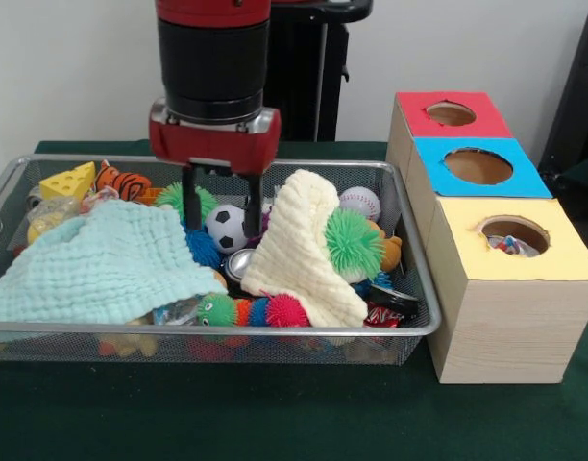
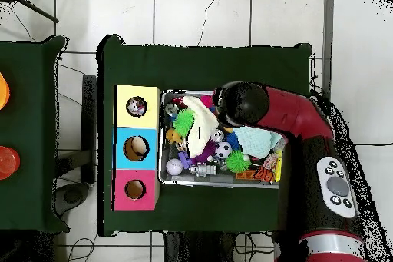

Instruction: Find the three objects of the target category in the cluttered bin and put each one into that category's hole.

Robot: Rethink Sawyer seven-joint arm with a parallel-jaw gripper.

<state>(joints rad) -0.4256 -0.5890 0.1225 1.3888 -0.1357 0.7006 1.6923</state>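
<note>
The wire-mesh bin point(image 1: 275, 330) is full of toys and also shows in the overhead view point(image 2: 199, 184). My gripper point(image 1: 222, 204) hangs open and empty over the bin's middle, with its fingertips nearer the bin's front edge than a soccer ball point(image 1: 225, 229). A crinkly clear wrapper point(image 1: 47, 213) lies at the bin's left end by the mint cloth point(image 1: 102, 264). Another clear wrapper point(image 1: 175, 310) peeks out under that cloth's front edge. The yellow-topped hole point(image 1: 514, 233) is on the nearest wooden box, with a printed wrapper point(image 1: 506, 246) inside it. In the overhead view the arm hides the gripper, and the yellow hole point(image 2: 137, 106) holds something.
A pale yellow cloth point(image 1: 299, 245) is draped to the right of the gripper, beside a green spiky ball point(image 1: 354, 242). A baseball point(image 1: 359, 202), cheese toy point(image 1: 68, 181), tiger point(image 1: 121, 181) and caterpillar point(image 1: 246, 310) fill the bin. The blue hole point(image 1: 477, 165) and red hole point(image 1: 451, 113) lie behind the yellow one.
</note>
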